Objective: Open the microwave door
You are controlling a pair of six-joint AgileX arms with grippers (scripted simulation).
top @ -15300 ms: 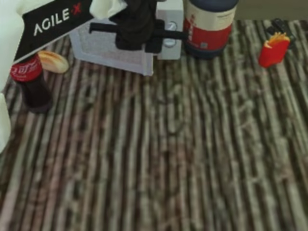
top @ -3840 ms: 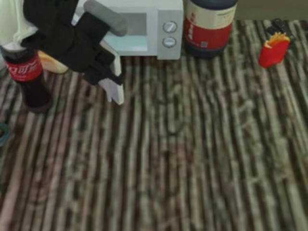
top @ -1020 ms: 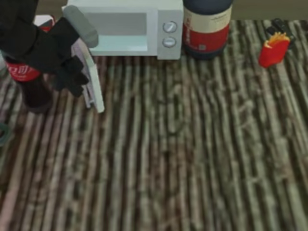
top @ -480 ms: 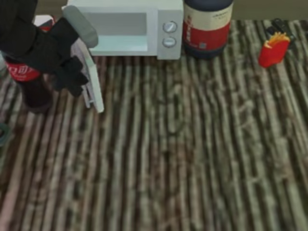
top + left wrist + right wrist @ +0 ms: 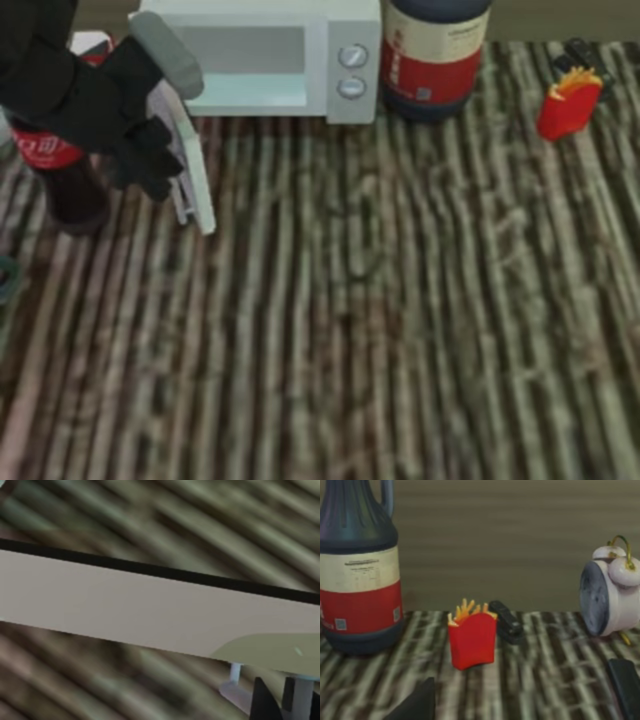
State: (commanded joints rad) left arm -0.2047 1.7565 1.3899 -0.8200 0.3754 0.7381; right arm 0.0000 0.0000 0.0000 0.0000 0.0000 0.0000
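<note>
- Our left gripper (image 5: 160, 175), upper left of the top view, sits against the microwave door (image 5: 195, 175); we cannot tell whether it clamps the panel.
- Door swung wide, edge-on, jutting forward from the microwave (image 5: 262, 55) at upper centre; cavity exposed.
- Judged: light, stiff panel on a hinge; free outer edge is the place to grip.
- Cola bottle (image 5: 55, 165) close beside our arm.
- Right arm out of the top view.

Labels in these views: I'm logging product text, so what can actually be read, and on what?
None reads clearly.
Cola bottle: white lettering on the red label, blurred.
Dark jug: small print on the cream and red label, too small.
Microwave knobs, fries box: no text visible.
</note>
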